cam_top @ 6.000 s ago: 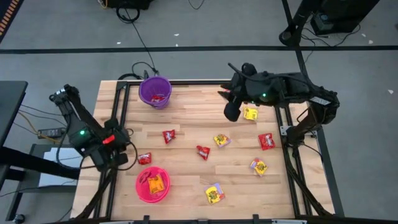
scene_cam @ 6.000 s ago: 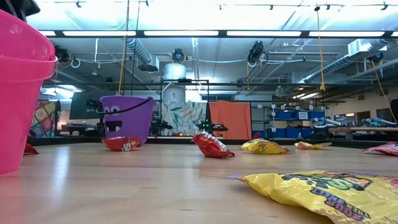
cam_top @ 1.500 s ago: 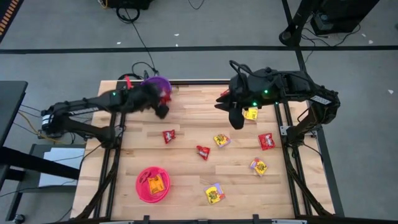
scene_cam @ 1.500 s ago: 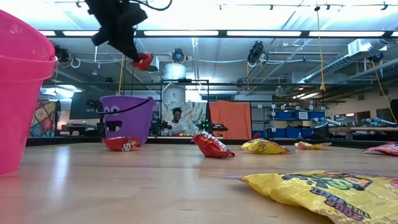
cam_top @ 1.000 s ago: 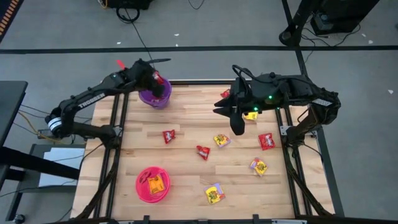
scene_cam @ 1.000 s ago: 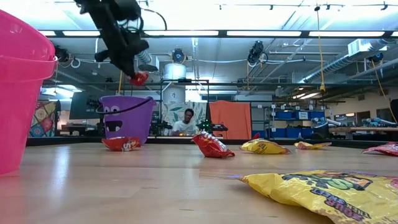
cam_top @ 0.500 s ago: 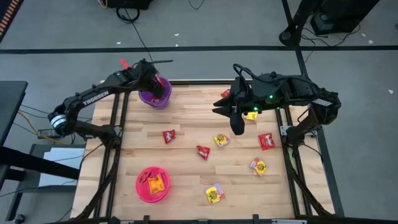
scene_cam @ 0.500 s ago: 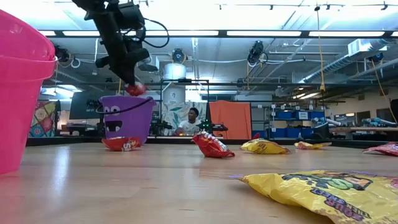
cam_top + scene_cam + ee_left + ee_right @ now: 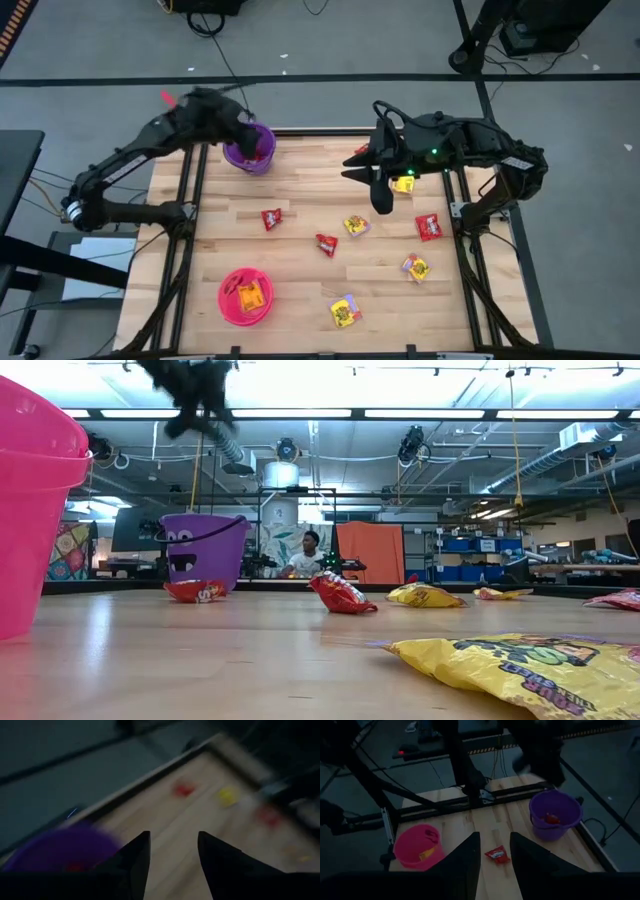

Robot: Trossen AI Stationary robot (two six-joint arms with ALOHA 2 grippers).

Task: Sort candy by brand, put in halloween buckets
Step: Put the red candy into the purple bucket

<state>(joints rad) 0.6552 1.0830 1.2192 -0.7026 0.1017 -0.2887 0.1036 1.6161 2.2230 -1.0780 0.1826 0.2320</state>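
Observation:
My left gripper (image 9: pixel 243 132) hangs open and empty above the purple bucket (image 9: pixel 250 148), high over it in the low view (image 9: pixel 205 415). In the left wrist view the bucket (image 9: pixel 55 852) lies below the open fingers (image 9: pixel 172 857) with a red packet (image 9: pixel 75 867) inside. My right gripper (image 9: pixel 380 205) hovers open and empty over the table's far right part (image 9: pixel 495 857). Red packets (image 9: pixel 271 218) (image 9: pixel 326 243) (image 9: pixel 429 227) and yellow packets (image 9: pixel 356 225) (image 9: pixel 416 267) (image 9: pixel 345 311) lie flat on the table. The pink bucket (image 9: pixel 245 296) stands at the near left with packets inside.
Another yellow packet (image 9: pixel 403 183) lies under the right arm, and a red one (image 9: pixel 362 151) sits near the far edge. Black frame rails (image 9: pixel 190 200) run along the table's left and right sides. Bare wood (image 9: pixel 300 170) lies between the purple bucket and the packets. A person (image 9: pixel 308 552) sits beyond the table.
My left gripper, carrying a red packet, sank to the purple bucket's rim, then rose quickly and swung slightly toward the table's left. The packet is gone from its fingers and a red packet lies in the bucket. My right arm shifted and turned a little.

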